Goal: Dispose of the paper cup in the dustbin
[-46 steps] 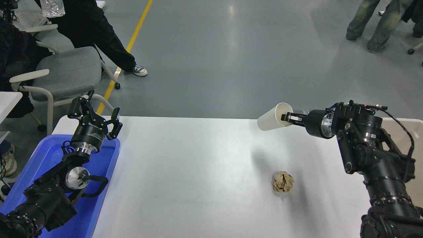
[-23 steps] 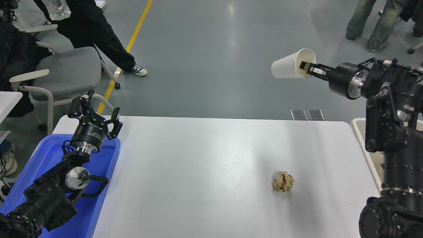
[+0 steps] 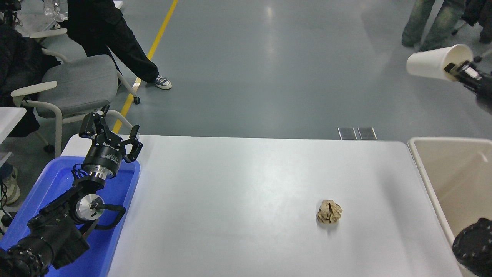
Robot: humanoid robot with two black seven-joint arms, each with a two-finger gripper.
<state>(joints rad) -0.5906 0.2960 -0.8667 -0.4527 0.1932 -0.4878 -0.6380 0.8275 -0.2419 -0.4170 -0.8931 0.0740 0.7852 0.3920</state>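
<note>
The white paper cup [image 3: 432,63] hangs on its side at the upper right, mouth toward the right, high above the table. My right gripper [image 3: 457,67] is shut on the cup's rim, one finger inside the mouth; most of the arm is out of frame. The beige dustbin [image 3: 426,173] stands off the table's right edge, below and a little right of the cup; its inside shows nothing. My left gripper [image 3: 109,132] is open and parked over the blue tray at the lower left.
A crumpled brown paper ball [image 3: 329,211] lies on the white table [image 3: 238,200] right of centre. The blue tray [image 3: 115,227] sits at the table's left edge. A grey chair [image 3: 73,84] and people's legs stand beyond the table.
My right gripper has carried the cup up from the table's far edge and then right, from mid-picture to the upper right above the dustbin's side. The left arm has not moved.
</note>
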